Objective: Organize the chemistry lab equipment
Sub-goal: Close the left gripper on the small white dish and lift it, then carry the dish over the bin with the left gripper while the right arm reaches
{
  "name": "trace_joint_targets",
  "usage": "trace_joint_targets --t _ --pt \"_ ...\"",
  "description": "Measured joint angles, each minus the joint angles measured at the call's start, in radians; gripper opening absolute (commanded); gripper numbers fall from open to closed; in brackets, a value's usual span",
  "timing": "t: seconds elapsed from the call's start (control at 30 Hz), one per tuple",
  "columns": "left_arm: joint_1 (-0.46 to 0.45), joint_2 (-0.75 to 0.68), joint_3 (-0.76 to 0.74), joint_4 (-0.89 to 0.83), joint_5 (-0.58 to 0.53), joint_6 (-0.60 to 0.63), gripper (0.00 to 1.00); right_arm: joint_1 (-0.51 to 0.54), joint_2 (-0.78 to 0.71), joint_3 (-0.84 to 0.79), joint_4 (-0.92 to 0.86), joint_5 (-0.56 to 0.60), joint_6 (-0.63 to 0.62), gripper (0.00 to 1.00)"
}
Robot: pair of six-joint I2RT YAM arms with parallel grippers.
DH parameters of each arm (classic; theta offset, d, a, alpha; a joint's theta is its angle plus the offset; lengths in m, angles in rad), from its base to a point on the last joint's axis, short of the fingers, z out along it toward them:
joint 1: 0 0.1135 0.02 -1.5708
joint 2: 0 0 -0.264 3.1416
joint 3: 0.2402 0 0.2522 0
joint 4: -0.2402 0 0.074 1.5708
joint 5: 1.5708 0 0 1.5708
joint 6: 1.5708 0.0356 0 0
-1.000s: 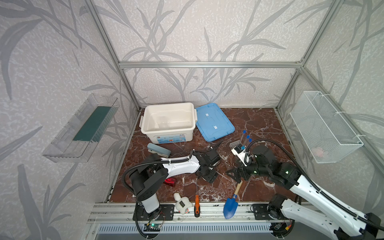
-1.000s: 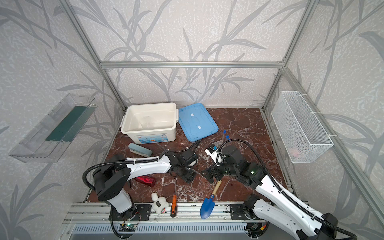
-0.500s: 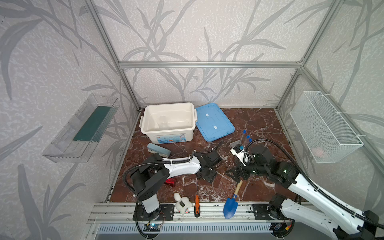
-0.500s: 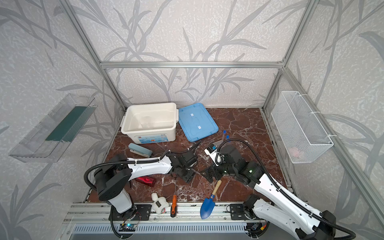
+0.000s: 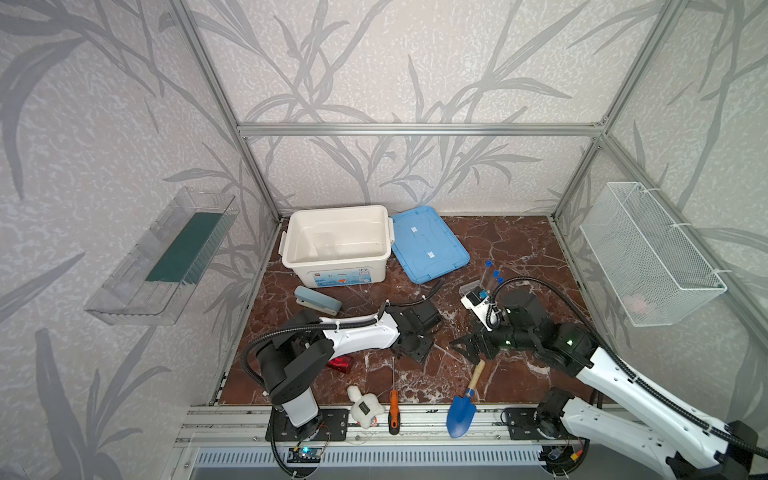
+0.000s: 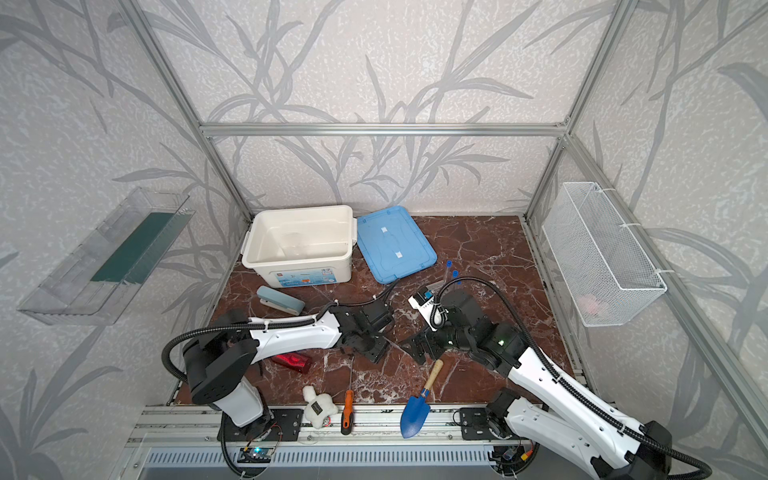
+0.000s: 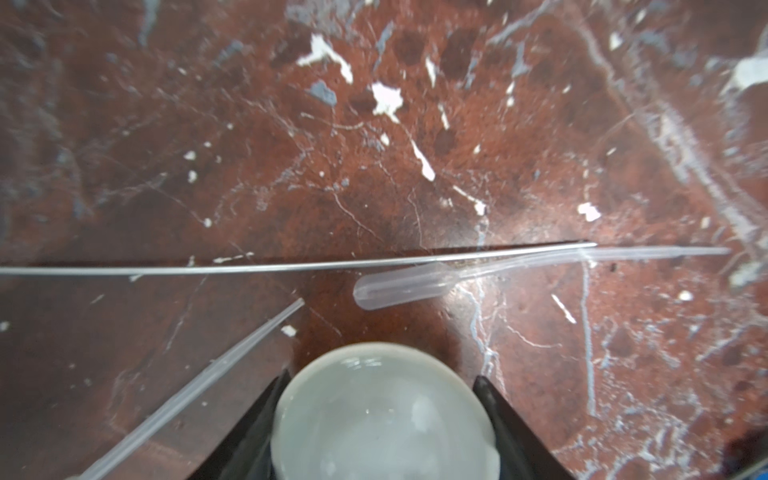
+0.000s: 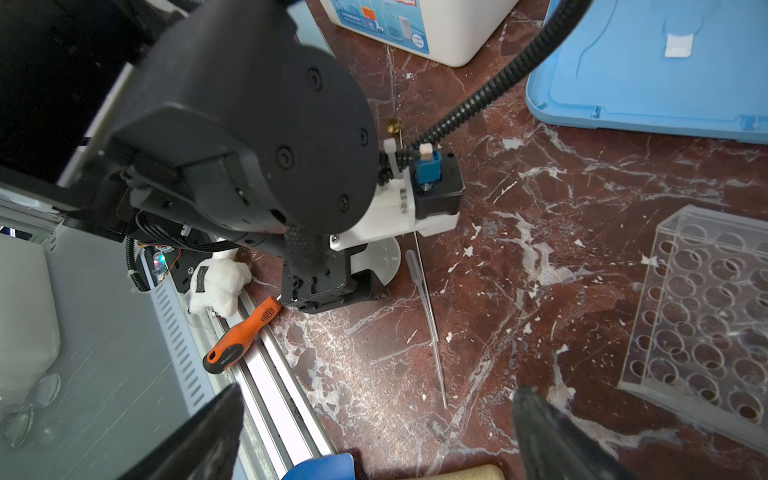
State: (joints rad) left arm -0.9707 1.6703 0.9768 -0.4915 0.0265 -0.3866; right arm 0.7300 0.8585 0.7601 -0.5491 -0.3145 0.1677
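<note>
Far left of the left pincer, past its arm: white bin with a faint clear shape inside, too pale to name; stapler; red item half under the forearm, not identifiable. Toward the front rail, plush toy and orange-handled screwdriver, shaft running up to the pincer. Between this pincer's jaws, small white round dish, cut off at the wrist view's edge, nearly hidden in both top views; jaws partly open, close against the rim on either side; gripped or merely flanked, impossible to tell. Just ahead of the dish: thin rod, bulb pipette, second pipette cut off at the frame edge. Further right, right pincer: jaws spread wide, nothing between them, only fingertips visible in its wrist view. Rail side of it, blue trowel, handle end just beside the pincer. Behind it, toward the back wall, clear grid rack, mostly blocked by the right arm in both top views; blue-capped test tubes poking out past that arm, lower ends hidden. Far right, wire basket, contents blurred.
</note>
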Motion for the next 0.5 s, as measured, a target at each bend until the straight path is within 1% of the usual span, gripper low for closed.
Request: trace_joint_targets --t 0.13,0.23,0.33,0.5 --pt "0.007 -0.050 0.000 -0.005 -0.006 -0.017 0.55 0.000 0.000 0.000 0.011 0.001 0.000 0.98" --pt "0.026 -0.096 0.011 -0.040 -0.018 -0.035 0.55 0.000 0.001 0.002 0.029 0.005 0.000 0.98" --pt "0.082 -0.140 0.056 -0.094 -0.016 -0.045 0.55 0.000 0.016 0.019 0.060 0.009 0.002 0.98" --pt "0.211 -0.224 0.203 -0.178 -0.023 -0.044 0.53 0.000 0.101 0.117 0.120 0.034 0.004 0.98"
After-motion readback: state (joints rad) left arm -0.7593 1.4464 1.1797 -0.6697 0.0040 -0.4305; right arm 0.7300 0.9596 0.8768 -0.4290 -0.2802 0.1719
